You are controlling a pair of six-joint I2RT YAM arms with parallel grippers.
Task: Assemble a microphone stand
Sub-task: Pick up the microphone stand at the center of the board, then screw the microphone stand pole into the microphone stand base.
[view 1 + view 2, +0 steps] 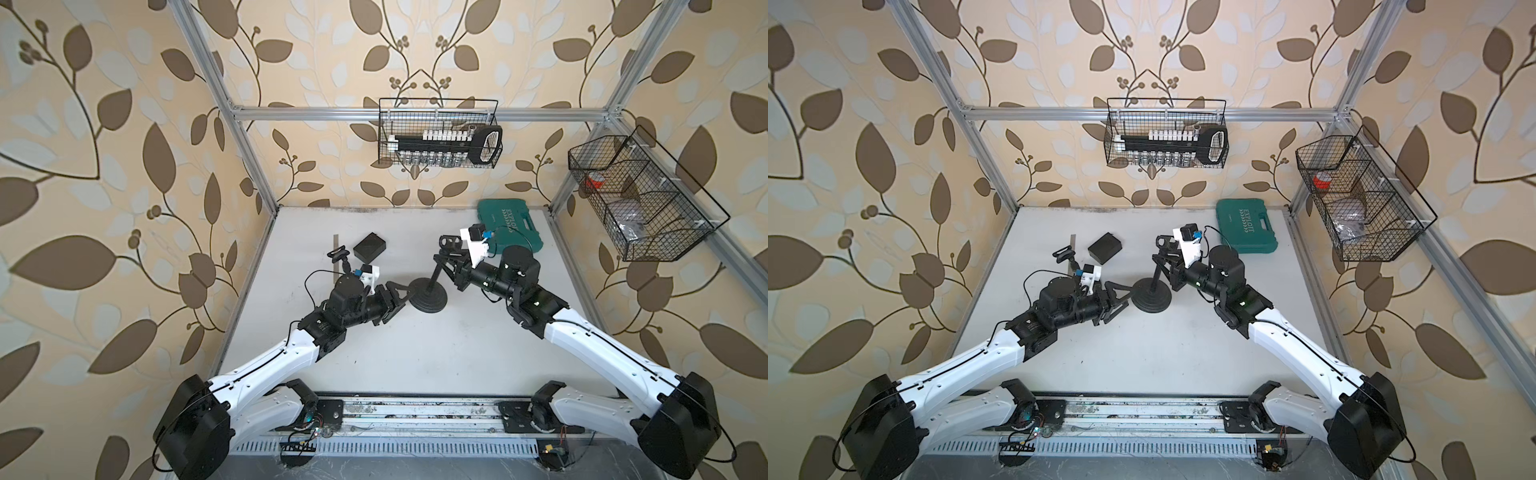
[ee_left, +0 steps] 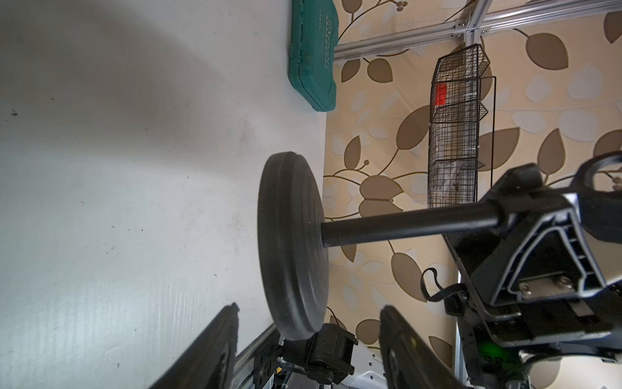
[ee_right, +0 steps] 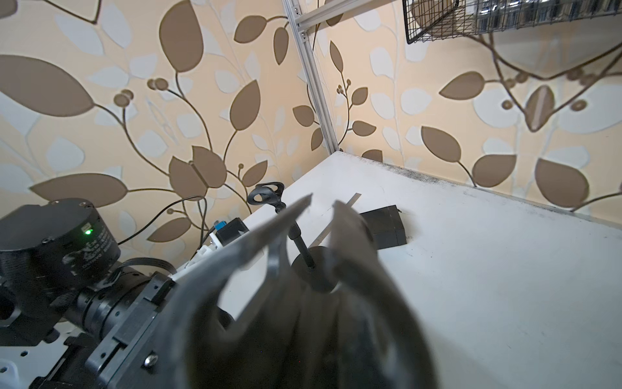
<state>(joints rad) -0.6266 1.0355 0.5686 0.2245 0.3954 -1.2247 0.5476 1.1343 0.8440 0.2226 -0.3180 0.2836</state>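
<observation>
A black microphone stand is in the air above the middle of the table: round base (image 1: 428,298) (image 1: 1151,300), thin pole (image 2: 404,225), clip (image 1: 451,241) on top. My right gripper (image 1: 445,262) (image 1: 1162,266) is shut on the pole just below the clip; in the right wrist view the held pole is only a blur between the fingers. My left gripper (image 1: 401,296) (image 2: 309,307) is open, its fingers (image 2: 218,347) either side of the base's near edge (image 2: 292,320) without touching it. The base looks slightly tilted.
A second small stand with a clip (image 1: 338,252) (image 3: 266,193) stands behind my left wrist, next to a black box (image 1: 369,247) and a metal strip (image 1: 336,243). A green case (image 1: 513,226) lies at the back right. Wire baskets (image 1: 440,133) (image 1: 640,199) hang on the frame.
</observation>
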